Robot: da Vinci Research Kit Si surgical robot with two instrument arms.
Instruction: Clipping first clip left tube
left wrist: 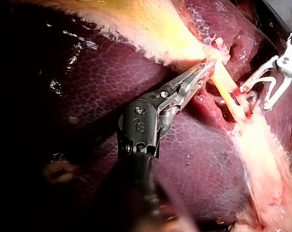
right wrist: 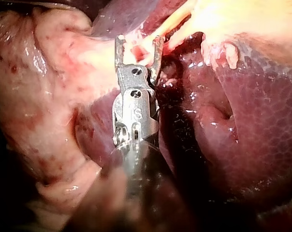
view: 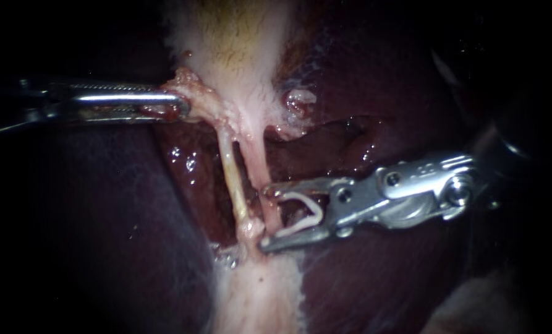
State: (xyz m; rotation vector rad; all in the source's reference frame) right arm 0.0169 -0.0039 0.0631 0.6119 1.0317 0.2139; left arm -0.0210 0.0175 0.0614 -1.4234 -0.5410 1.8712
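- Two tubes hang below the gallbladder (view: 226,49); the left tube (view: 232,176) sits just nine o'clock of my right instrument (view: 264,215).
- Its spread jaws hold a clip (view: 318,210), straddling the right tube (view: 258,164).
- My left instrument (view: 180,106) has its jaws clenched on the gallbladder's edge.

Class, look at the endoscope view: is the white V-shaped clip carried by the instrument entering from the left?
No: the white V-shaped clip sits in the silver right instrument, while the left instrument grips pale tissue.

liver (view: 102,204) dark maroon, mottled | gallbladder (view: 232,43) pale pink-yellow | left tube (view: 232,178) cream | clip (view: 319,211) white
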